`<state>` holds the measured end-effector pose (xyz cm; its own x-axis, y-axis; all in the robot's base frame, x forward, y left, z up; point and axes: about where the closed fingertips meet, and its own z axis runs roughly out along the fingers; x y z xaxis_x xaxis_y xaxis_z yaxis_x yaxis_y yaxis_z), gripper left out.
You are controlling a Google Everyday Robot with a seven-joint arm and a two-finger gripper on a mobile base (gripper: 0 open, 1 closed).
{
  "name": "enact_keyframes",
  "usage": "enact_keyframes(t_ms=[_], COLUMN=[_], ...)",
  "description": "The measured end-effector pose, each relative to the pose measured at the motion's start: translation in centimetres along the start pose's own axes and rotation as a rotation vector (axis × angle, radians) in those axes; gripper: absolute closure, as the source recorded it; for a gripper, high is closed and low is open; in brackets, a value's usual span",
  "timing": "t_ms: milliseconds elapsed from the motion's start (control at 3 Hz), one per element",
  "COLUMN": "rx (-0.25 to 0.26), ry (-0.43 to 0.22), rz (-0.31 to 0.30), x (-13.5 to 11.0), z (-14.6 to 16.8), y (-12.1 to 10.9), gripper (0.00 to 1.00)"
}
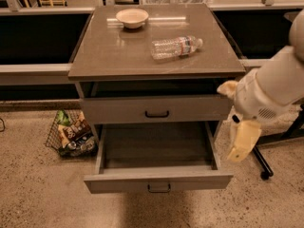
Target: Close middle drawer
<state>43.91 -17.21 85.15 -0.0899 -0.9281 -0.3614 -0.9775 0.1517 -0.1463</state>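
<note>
The grey cabinet [156,56] has its middle drawer [156,179] pulled far out: a wide, shallow, empty tray with a low front panel and a small black handle [159,188]. Above it, the taller-fronted top drawer [156,109] stands slightly out. The lowest drawer is hidden under the open one. My gripper [243,141] hangs on the white arm [270,87] at the right. It points down, just beside the middle drawer's right side and a little above its front corner. It holds nothing that I can see.
A bowl [132,17] and a plastic water bottle [175,47] lying on its side are on the cabinet top. A wire basket of snack packs [71,134] stands on the floor to the left. A black stand leg [263,163] lies on the floor at the right.
</note>
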Motion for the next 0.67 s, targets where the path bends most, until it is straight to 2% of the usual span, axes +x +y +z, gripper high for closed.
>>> enact_keyframes(t_ms=[333, 667], rx=[-0.107, -0.099], ry=[-0.076, -0.069], rz=[-0.060, -0.056], x=[0.74, 0.60], z=[8.56, 7.86], y=[3.01, 2.85], gripper=[0.00, 0.00])
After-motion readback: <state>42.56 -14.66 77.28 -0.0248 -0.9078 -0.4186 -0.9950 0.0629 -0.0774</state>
